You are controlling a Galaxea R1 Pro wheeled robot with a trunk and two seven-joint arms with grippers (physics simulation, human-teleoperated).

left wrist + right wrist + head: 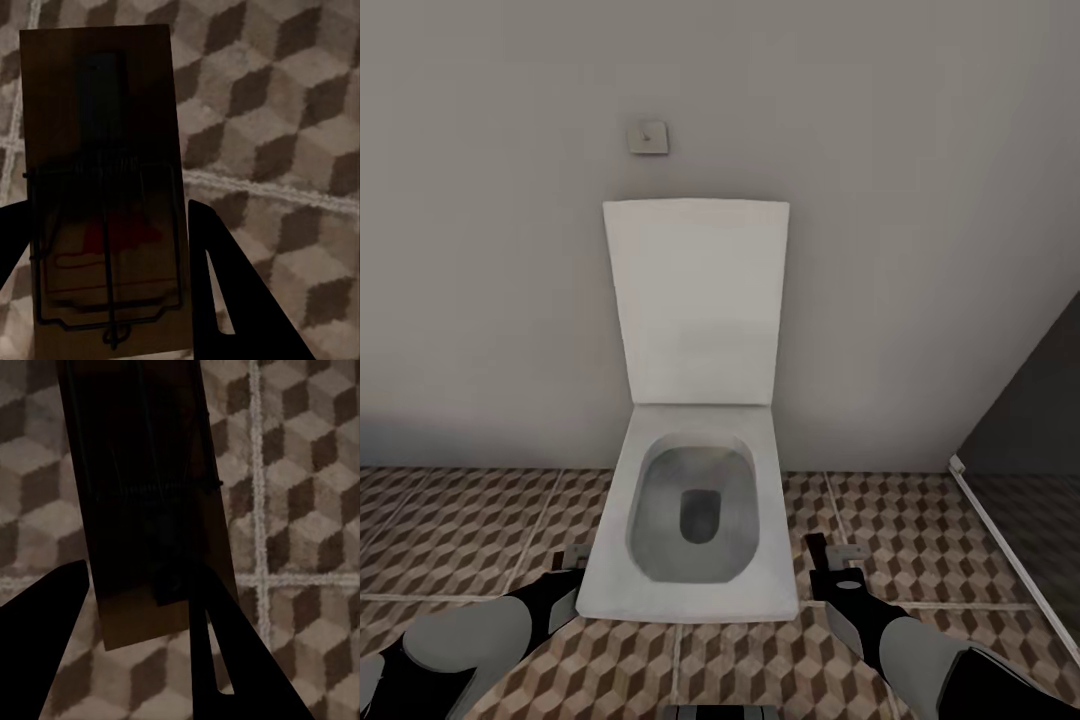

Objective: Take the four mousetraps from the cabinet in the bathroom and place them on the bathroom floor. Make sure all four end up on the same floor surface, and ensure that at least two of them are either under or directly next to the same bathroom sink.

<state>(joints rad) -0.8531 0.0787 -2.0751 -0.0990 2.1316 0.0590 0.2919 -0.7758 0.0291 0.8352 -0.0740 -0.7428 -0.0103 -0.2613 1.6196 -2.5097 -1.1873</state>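
One mousetrap (101, 195) was held clamped in the left gripper (105, 300) and a second mousetrap (142, 502) in the right gripper (142, 637), each board's long axis running out along the fingers; both were carried low over the bathroom floor (920, 540), flanking the toilet (695, 520).

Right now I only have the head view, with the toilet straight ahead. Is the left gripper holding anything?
Observer: Yes. The left wrist view shows the left gripper shut on a mousetrap, with its wire bar and red marking facing the camera.
Operator: And the right one?
Observer: The right gripper is shut on a second mousetrap, which looks darker, with its spring towards the camera.
Operator: What's behind them?
Observer: The cube-patterned bathroom floor lies behind both traps.
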